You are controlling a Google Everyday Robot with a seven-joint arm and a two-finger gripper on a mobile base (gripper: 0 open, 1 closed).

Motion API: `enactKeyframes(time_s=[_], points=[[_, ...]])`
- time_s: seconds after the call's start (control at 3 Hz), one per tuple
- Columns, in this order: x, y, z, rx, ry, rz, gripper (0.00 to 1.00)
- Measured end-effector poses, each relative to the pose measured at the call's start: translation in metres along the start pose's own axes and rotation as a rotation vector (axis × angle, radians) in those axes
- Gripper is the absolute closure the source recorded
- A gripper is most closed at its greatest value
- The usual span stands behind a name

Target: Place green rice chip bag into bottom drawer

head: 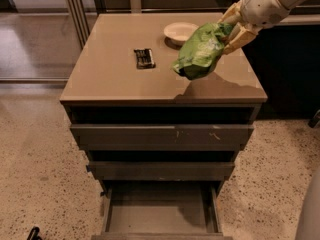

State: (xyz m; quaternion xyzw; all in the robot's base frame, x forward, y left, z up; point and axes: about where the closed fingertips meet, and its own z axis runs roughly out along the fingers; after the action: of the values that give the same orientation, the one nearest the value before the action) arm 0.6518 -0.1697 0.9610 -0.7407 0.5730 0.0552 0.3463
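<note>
Gripper (229, 30): seen above the cabinet top's right side, nr the back-right corner; fingers clenched on the bag's upper end, one above, one below.
Green rice chip bag (201, 51): grasped by the gripper, held up off the top; hangs down-left from the fingers, lower end over the right half of the top. Shadow is cast on the surface below, twd the front-right corner.
Bottom drawer (161, 210): pulled out at floor level, below the front edge; plain grey inside is seen.
Upper two drawers (161, 135): partly out, stepped, flat grey fronts shown.
White bowl (180, 32): set nr the back edge, right of centre, just left of the bag.
Black packet (144, 57): lies flat nr mid-top, left of the bag, well apart from it.
Cabinet top (110, 69): tan, smooth.
Floor (40, 154): speckled, seen both sides of the cabinet.
</note>
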Motion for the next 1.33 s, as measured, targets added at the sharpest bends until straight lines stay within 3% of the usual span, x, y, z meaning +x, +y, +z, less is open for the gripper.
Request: enactKeyframes(time_s=[0.33, 0.67, 1.0, 1.33], points=[[-0.005, 0.054, -0.019, -0.052, -0.031, 0.095, 1.0], [-0.009, 0.106, -0.021, -0.096, -0.084, 0.258, 1.0], [-0.004, 0.126, -0.01, -0.134, -0.089, 0.303, 1.0], [-0.004, 0.126, -0.01, -0.134, -0.089, 0.303, 1.0]])
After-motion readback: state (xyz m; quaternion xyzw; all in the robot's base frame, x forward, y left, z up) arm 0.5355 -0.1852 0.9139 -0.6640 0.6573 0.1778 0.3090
